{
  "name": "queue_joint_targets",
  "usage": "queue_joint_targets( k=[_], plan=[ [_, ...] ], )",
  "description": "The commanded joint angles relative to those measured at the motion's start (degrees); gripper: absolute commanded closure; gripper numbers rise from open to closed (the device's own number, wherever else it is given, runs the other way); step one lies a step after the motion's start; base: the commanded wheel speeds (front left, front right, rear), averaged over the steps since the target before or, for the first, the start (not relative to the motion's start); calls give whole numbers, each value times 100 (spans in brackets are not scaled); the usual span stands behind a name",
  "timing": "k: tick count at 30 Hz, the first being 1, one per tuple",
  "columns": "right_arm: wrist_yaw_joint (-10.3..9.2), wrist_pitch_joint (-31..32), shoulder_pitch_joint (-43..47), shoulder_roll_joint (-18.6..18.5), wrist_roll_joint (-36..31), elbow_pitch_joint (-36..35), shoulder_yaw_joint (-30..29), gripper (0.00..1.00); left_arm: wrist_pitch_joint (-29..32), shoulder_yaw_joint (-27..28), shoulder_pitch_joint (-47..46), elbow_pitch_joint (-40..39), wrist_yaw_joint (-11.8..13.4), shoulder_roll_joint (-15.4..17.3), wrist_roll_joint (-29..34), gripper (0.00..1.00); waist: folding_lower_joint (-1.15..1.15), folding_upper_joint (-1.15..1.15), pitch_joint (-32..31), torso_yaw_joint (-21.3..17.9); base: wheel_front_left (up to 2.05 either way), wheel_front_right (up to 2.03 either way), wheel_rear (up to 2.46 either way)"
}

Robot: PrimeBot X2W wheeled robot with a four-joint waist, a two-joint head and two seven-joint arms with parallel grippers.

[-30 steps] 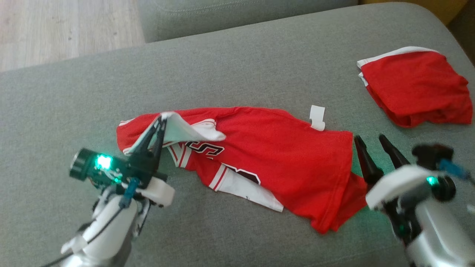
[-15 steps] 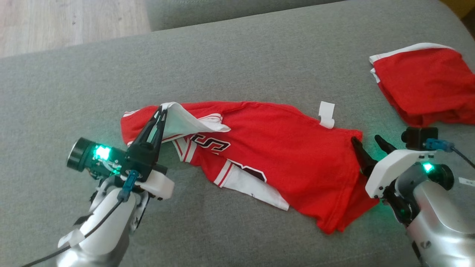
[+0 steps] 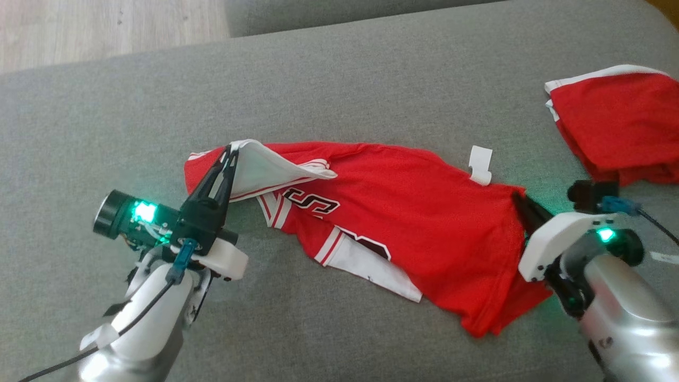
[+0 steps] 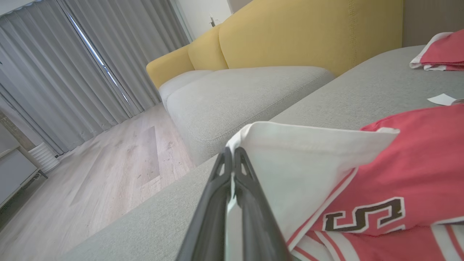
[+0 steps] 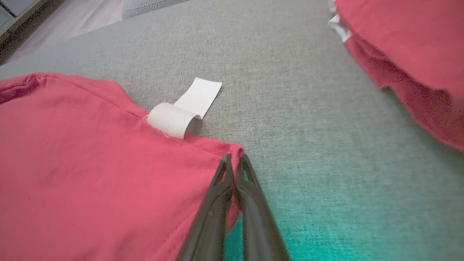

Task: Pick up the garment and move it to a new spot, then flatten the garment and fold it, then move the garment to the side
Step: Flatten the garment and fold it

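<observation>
The garment (image 3: 403, 212) is a red jersey with white trim and a dark "S", lying crumpled across the grey sofa cushion (image 3: 339, 95). My left gripper (image 3: 231, 155) is shut on its white edge (image 4: 297, 159) at the left end, holding that flap slightly raised. At the right end my right gripper (image 3: 519, 200) is shut on the red hem corner (image 5: 232, 154), just below the white care label (image 5: 181, 108). In the left wrist view the left gripper (image 4: 232, 154) pinches white cloth between its fingers.
A second red folded garment (image 3: 615, 122) lies at the cushion's far right. Behind it stands another grey cushion with a yellow backrest (image 4: 290, 32). Wooden floor (image 3: 106, 26) runs past the cushion's far left edge.
My right gripper moved forward onto the hem corner and closed on it; a second ago it stood open beside the cloth. The head camera shifted slightly. The left gripper kept its hold.
</observation>
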Motion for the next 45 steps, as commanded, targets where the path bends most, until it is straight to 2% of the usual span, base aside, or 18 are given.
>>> queue_joint_targets(
  k=[1, 6, 9, 13, 14, 18, 24, 31, 36, 41, 45],
  plan=[
    [-5, -338, -147, -201, 8, -100, 157, 100, -45, 202, -268, -142, 21, 217, -33, 100, 0, 0, -58, -3, 0, 0, 0],
    [-5, -1212, -235, -498, -104, -286, 256, 100, -157, 306, -325, -302, 84, 359, -49, 100, 0, 0, -201, -44, 0, 0, 0],
    [-5, -1488, -282, -736, -177, -549, 263, 100, -207, 429, -379, -528, 139, 535, -49, 100, 0, 0, -279, -98, 0, 0, 0],
    [-5, -1612, -315, -996, -304, -946, 171, 100, -242, 580, -415, -851, 191, 748, -57, 100, 0, 0, -352, -157, 0, 0, 0],
    [-5, -1645, -317, -1162, -396, -1265, 36, 100, -257, 693, -418, -1124, 237, 895, -65, 100, 0, 0, -405, -186, 0, 0, 0],
    [-5, -1663, -240, -1440, -600, -2025, -329, 100, -267, 950, -408, -1754, 333, 1180, -121, 100, 0, 0, -552, -206, 0, 0, 0],
    [-5, -1626, 45, -1784, -753, -3220, -795, 100, -63, 1257, -389, -2739, 334, 1588, -258, 100, 0, 0, -931, -160, 0, 0, 0],
    [-5, -1093, 351, -2079, -940, -4642, -1583, 100, 574, 1452, -677, -3815, 127, 2034, -369, 100, 0, 0, -1287, -27, 0, 0, 0],
    [-5, -635, 303, -2168, -1067, -5396, -2010, 100, 902, 1562, -1262, -4175, -61, 2288, -316, 100, 0, 0, -1347, 63, 0, 0, 0],
    [-5, -340, -103, -2247, -1033, -5411, -1887, 100, 1007, 1441, -1955, -3718, -376, 2298, -304, 100, 0, 0, -1223, 175, 0, 0, 0],
    [-5, -299, -739, -2309, -920, -4813, -1326, 100, 1005, 1155, -2597, -2700, -756, 2157, -262, 100, 0, 0, -863, 275, 0, 0, 0]
  ],
)
